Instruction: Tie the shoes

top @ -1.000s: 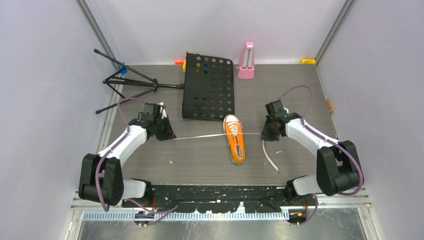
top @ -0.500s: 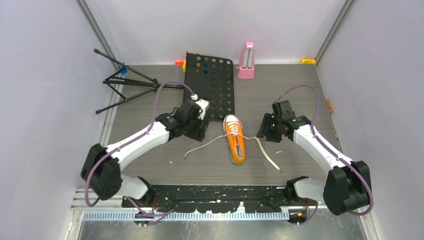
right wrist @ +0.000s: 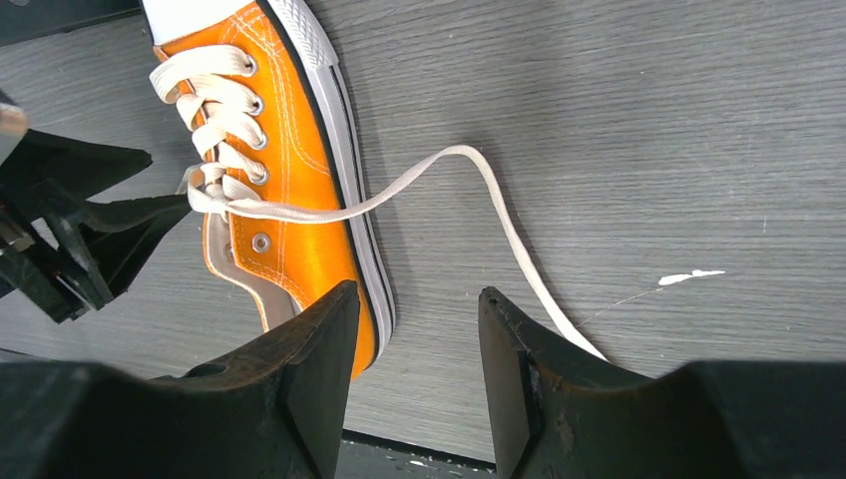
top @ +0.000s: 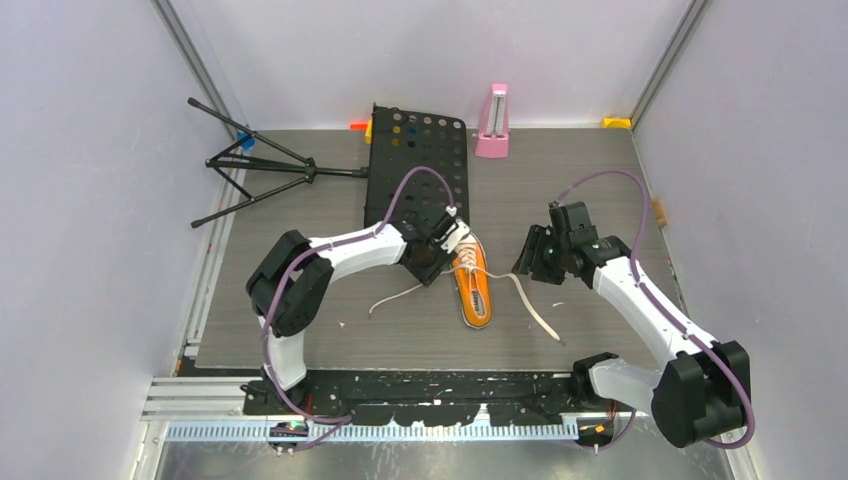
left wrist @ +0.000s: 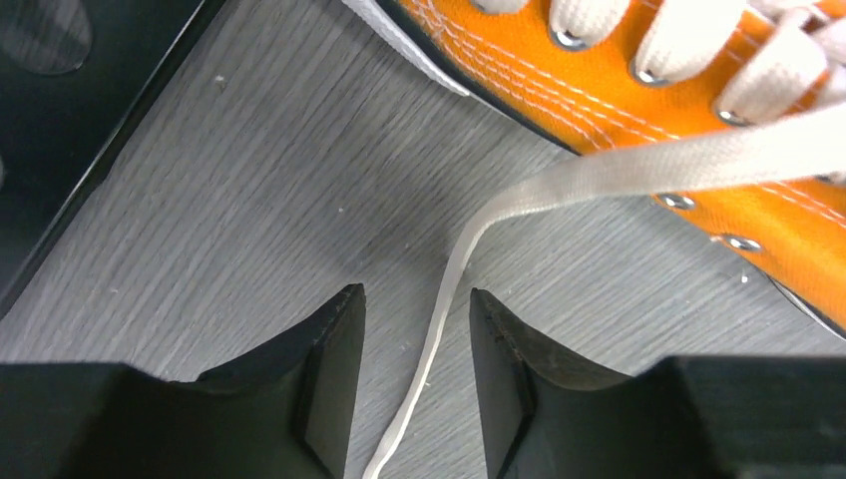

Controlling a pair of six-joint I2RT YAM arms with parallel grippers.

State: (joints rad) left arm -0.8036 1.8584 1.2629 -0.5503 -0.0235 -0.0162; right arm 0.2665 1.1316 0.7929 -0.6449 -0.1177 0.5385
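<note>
The orange sneaker (top: 474,290) lies in the middle of the table (top: 300,330), toe toward 12 o'clock. The left gripper (left wrist: 414,299) sits at the sneaker's 10 o'clock, jaws parted and empty astride the slack left lace (left wrist: 619,165). The right gripper (right wrist: 417,299) hangs open and empty at 3 o'clock above the right lace (right wrist: 504,225). A high or off-centre close could let the flat lace slip out, and a sideways tug would likely drag the light sneaker.

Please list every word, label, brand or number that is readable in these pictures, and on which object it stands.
No text can be read.
The orange sneaker shows no brand or label in either wrist view.
The pink metronome may carry markings, but it is too small to tell.
</note>
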